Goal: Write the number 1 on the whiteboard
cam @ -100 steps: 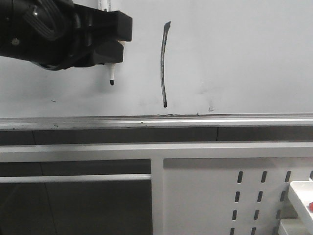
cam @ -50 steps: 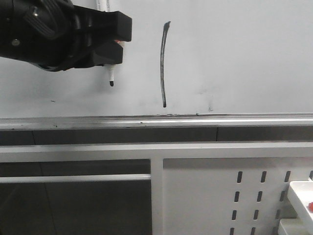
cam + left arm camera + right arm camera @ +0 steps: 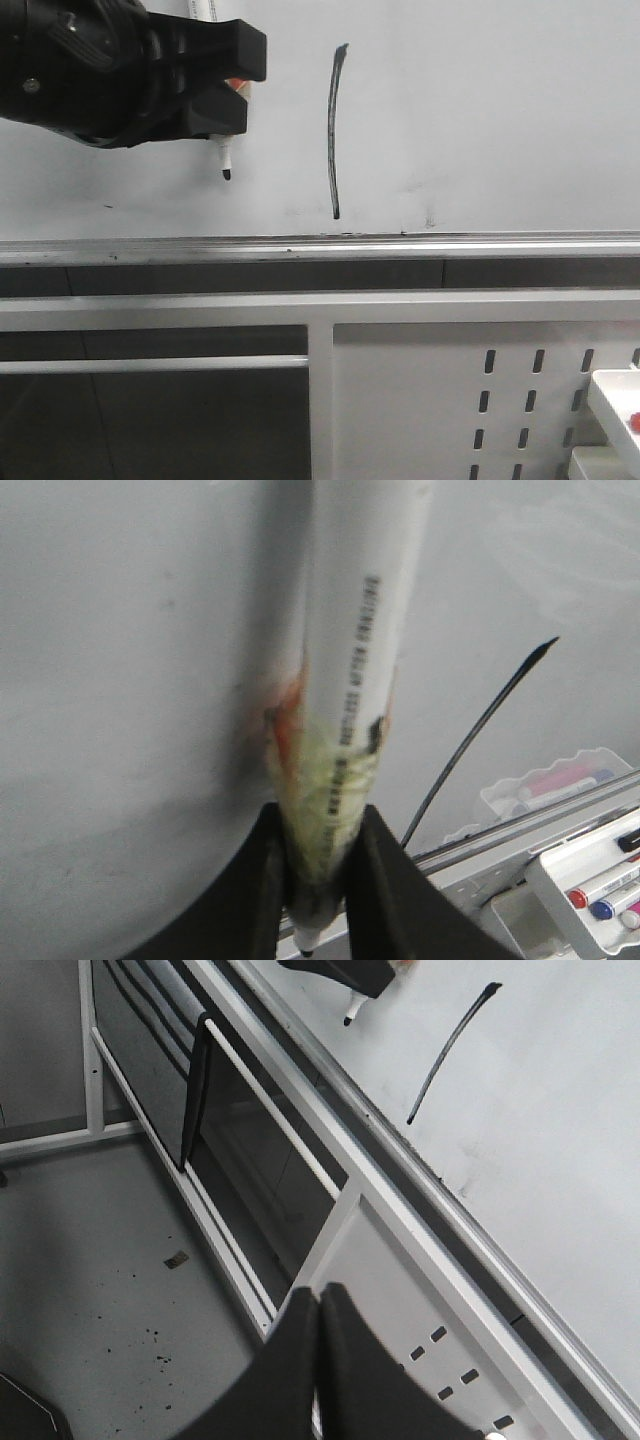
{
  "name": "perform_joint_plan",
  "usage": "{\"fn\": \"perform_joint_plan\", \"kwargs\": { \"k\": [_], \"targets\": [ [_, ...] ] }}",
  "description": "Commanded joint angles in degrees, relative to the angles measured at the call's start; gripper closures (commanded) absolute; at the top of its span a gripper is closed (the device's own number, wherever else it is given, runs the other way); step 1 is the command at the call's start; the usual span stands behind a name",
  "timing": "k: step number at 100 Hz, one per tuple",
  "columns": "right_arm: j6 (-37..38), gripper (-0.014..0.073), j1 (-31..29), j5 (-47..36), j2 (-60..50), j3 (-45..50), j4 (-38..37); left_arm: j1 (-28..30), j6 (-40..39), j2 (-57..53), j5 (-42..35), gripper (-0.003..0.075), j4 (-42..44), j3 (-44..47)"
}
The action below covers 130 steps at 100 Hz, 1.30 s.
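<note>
number 1 on whiteboard, marker in left tool left of it, rail below

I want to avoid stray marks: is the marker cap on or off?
Off. The marker in the left gripper shows its bare dark tip.

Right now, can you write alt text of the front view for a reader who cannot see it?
A black stroke, the number 1, stands on the whiteboard. To its left, the left claw holds a marker, tip down. A silver rail runs below.
</note>
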Motion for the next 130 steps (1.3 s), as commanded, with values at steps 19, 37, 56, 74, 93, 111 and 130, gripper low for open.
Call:
{"fn": "perform_joint_plan", "kwargs": {
  "k": [19, 37, 56, 74, 93, 111, 130],
  "targets": [
    [0.05, 0.0650, -0.49, -4.60, 0.46, -1.43, 0.54, 4.33, -0.65, -1.19, 0.46, 0.0740, -2.28, -4.66],
    [0.05, 0.0650, -0.49, -4.60, 0.46, -1.43, 1.14, 4.33, -0.65, -1.19, 0.46, 0.0740, -2.28, -4.66],
    [0.05, 0.0650, -0.49, -4.60, 0.46, -1.43, 1.14, 4.33, -0.65, -1.19, 0.46, 0.0740, -2.28, -4.66],
    [0.05, 0.0650, -0.49, -4.60, 0.46, -1.43, 1.19, 4.33, -0.65, -1.19, 0.46, 0.0720, -2.28, -4.66],
    [0.05, 0.0650, -0.49, -4.60, 0.46, -1.43, 1.28, 4.33, -0.65, -1.19, 0.46, 0.0547, -2.28, -4.66],
    [0.05, 0.0650, -0.49, -4.60, 0.46, -1.43, 1.32, 4.33, -0.65, -1.19, 0.46, 0.0416, -2.28, -4.66],
    [0.05, 0.0650, -0.49, -4.60, 0.46, -1.43, 1.42, 4.33, -0.65, -1.19, 0.36, 0.0265, -2.28, -4.66]
  ]
}}
